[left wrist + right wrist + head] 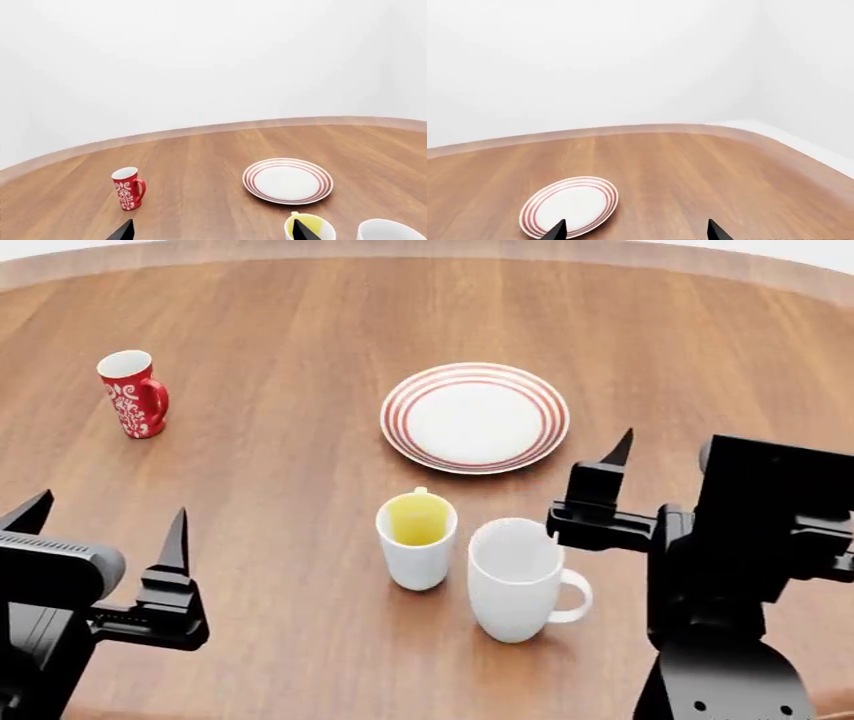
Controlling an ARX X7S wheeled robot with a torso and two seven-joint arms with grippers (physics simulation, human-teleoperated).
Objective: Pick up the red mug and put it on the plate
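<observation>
Both my left tool (pixel 104 520) and right tool (pixel 667 455) gape empty; the red mug (pixel 135 393) stands upper left, well apart from the plate (pixel 475 417).

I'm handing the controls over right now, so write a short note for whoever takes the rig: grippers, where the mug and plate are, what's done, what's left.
Left gripper: open, empty, low at the near left of the table.
Right gripper: open, empty, near right, just right of the plate.
Red mug: upright at far left, handle toward the plate, untouched.
Plate: bare, mid-table.
A yellow-lined cup and a white mug stand in front of the plate; leave them.
Done: nothing yet.
Left: grasp the red mug, probably with the left arm, and set it on the plate.
</observation>
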